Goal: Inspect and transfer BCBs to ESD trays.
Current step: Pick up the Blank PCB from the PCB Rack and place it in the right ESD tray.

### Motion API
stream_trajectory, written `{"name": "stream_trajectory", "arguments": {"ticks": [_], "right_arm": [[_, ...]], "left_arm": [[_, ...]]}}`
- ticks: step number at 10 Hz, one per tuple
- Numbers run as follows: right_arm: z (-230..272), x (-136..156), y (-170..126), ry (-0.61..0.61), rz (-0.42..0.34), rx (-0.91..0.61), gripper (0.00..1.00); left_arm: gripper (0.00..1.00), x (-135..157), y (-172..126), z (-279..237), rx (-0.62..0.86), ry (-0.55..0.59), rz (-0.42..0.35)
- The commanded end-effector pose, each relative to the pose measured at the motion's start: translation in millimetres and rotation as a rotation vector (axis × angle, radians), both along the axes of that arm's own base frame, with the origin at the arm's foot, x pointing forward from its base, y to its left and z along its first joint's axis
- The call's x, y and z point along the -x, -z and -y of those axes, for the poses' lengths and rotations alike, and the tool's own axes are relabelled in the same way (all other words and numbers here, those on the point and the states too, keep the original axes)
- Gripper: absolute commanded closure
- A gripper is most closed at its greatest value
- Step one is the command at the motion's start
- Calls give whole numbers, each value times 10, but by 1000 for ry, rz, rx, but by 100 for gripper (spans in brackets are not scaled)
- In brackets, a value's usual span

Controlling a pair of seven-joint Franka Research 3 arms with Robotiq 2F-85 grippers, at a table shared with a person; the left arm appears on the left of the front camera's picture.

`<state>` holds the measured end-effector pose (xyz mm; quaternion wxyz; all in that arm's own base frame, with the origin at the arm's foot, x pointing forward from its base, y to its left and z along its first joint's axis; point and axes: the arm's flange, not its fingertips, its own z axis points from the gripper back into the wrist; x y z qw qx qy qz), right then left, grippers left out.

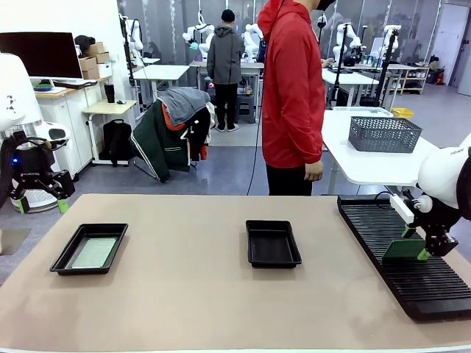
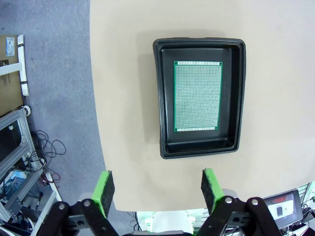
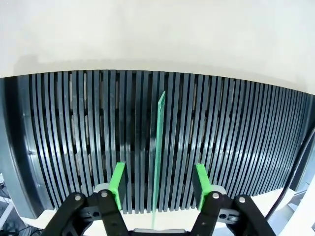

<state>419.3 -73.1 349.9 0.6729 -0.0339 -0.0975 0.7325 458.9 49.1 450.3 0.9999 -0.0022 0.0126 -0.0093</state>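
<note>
Jaws apart, our right gripper (image 3: 159,172) straddles the upright BCB (image 3: 160,123) at twelve o'clock; we must pinch squarely, lift straight.

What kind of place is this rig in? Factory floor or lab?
Probably a lab, set up for electronics handling: a green circuit board in a black tray, a long slotted rack on the table, white workbenches and a monitor behind.
</note>
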Motion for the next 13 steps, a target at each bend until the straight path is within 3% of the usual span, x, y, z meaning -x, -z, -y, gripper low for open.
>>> {"name": "stream_trajectory", "arguments": {"ticks": [1, 13], "right_arm": [[-40, 198, 104, 30, 34, 6, 34], [-72, 152, 35, 43, 8, 29, 73]], "left_arm": [[6, 10, 4, 9, 3, -1, 4], [6, 10, 4, 9, 3, -1, 4]]}}
